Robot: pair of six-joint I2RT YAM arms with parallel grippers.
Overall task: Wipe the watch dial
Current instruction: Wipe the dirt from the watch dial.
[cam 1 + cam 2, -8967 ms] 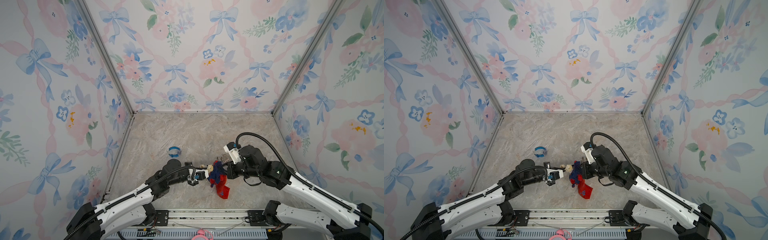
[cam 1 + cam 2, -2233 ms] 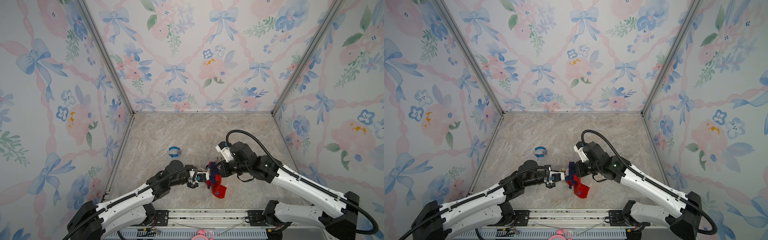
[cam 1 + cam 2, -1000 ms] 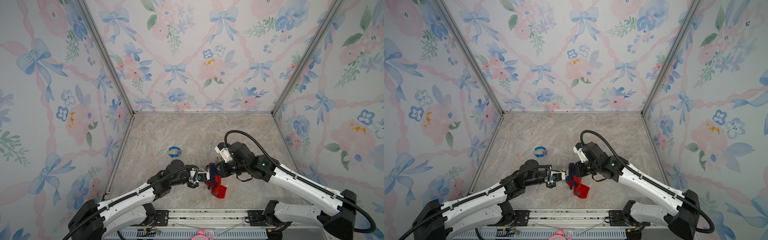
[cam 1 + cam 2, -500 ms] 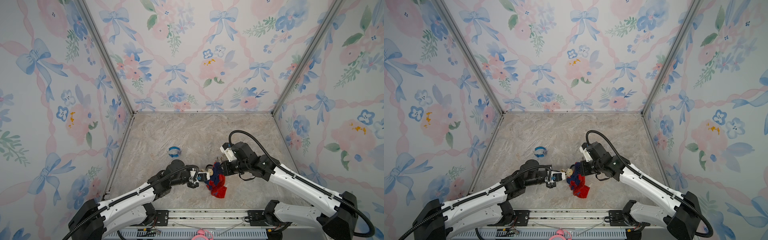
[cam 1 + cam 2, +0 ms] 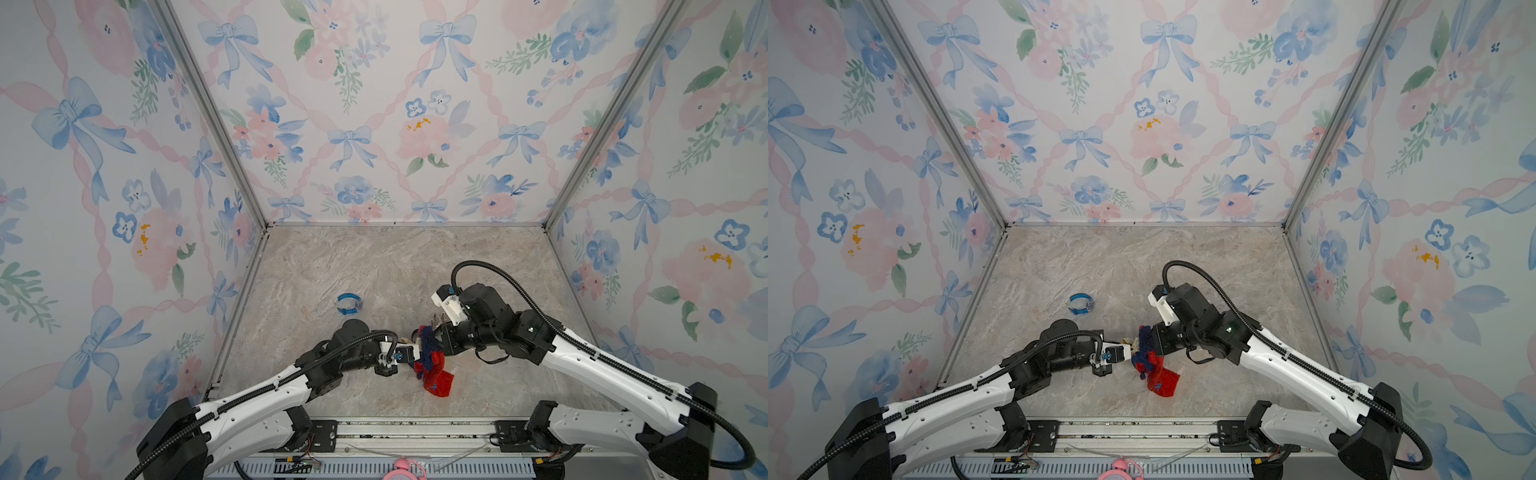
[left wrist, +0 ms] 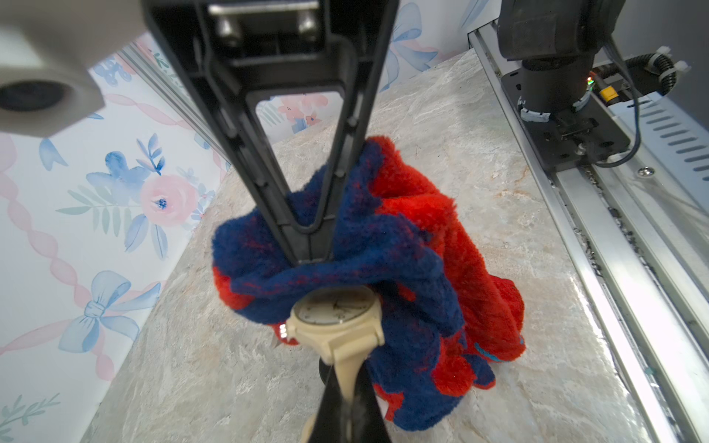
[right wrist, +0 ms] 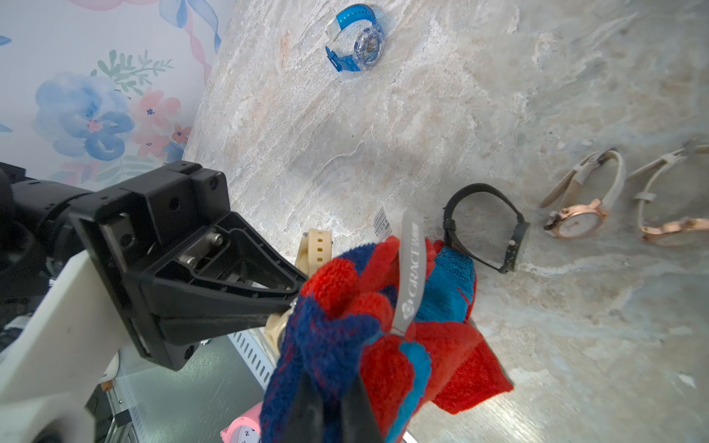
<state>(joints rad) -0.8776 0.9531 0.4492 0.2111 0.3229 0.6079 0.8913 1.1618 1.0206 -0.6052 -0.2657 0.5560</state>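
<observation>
Cream watch [image 6: 337, 337] is held over the front middle of the marble bench [image 5: 374, 266], between the two arms that reach in from the front rail. The left tool [image 5: 409, 356] is clamped tight on its strap, with the dial [image 6: 332, 308] turned toward the right arm. The right tool [image 6: 307, 255] is pinched closed on a fluffy red and blue cloth [image 5: 432, 374]. A blue fold of that cloth lies against the far rim of the dial, and most of the face shows bare in the left wrist view. The rest of the cloth hangs down, its red end resting on the bench. In the right wrist view a black watch [image 7: 483, 226] sits just beside the cloth. Two rose-gold watches [image 7: 579, 220] [image 7: 671, 226] with pale straps lie side by side further along. A blue watch [image 5: 348, 303] lies alone, well apart, toward the left wall.
</observation>
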